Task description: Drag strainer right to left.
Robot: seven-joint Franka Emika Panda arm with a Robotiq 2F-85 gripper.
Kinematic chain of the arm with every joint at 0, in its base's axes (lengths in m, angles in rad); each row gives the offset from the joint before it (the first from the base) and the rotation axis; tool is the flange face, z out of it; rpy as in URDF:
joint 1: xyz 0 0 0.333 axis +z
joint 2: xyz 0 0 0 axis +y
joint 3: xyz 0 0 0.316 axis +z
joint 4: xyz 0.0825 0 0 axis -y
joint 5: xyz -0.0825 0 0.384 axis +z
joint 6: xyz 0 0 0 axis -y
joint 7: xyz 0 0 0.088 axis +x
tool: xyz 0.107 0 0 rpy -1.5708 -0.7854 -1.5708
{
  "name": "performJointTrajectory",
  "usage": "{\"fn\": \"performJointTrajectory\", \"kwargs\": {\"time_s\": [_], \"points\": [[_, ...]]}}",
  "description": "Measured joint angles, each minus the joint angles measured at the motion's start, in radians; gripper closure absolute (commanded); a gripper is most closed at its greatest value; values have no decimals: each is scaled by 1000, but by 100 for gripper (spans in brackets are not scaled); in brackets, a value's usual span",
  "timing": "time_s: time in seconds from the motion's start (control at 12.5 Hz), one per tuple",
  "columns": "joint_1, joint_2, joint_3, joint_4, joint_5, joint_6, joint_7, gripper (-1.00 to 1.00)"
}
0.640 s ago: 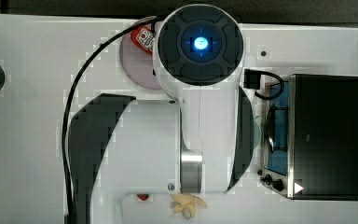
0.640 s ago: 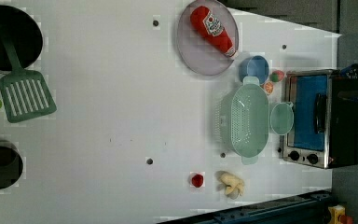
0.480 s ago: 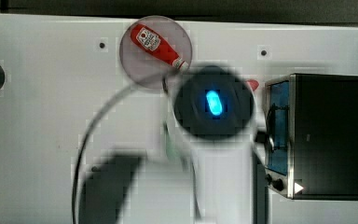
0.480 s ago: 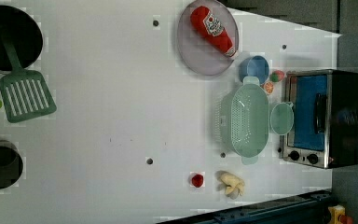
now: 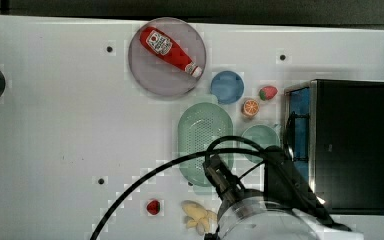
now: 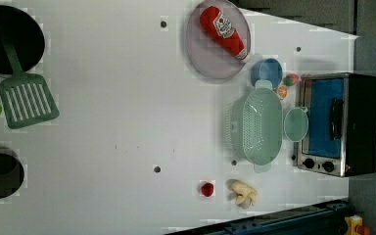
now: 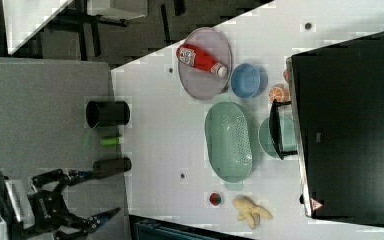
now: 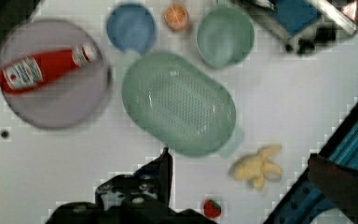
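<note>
The strainer (image 5: 203,142) is a large oval pale-green colander with a grid of holes; it lies on the white table just left of the small green bowl (image 5: 260,141) in the top view. It is also clear in the left view (image 6: 257,127), the right view (image 7: 228,141) and the wrist view (image 8: 179,102). My gripper (image 8: 237,156) hangs high above the table with its black fingers (image 8: 165,163) spread wide and nothing between them. The right view's lower left shows the gripper (image 7: 97,195) off to the side, open. My arm (image 5: 260,215) covers the strainer's near end in the top view.
A purple plate (image 5: 150,75) holds a ketchup bottle (image 5: 169,50). Around the strainer are a blue bowl (image 5: 227,86), an orange (image 5: 250,108), a strawberry (image 5: 268,92), a toaster oven (image 5: 347,145), a banana (image 5: 199,214) and a red berry (image 5: 153,206). A green spatula (image 6: 27,100) lies far left in the left view.
In the top view my arm has swept from the table's middle down to the bottom edge, uncovering the plate and the strainer. The strainer has not moved.
</note>
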Motion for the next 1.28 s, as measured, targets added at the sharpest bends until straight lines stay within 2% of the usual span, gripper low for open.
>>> {"fn": "performJointTrajectory", "kwargs": {"time_s": [0.16, 0.32, 0.72, 1.12, 1.28], "points": [[3, 69, 3, -19, -4, 71, 4, -100], [3, 179, 23, -93, 0, 216, 43, -100], [8, 473, 49, -290, 30, 492, 317, -100], [-4, 553, 60, -440, 8, 812, 553, -100], [2, 603, 75, -452, 10, 921, 578, -100]]}}
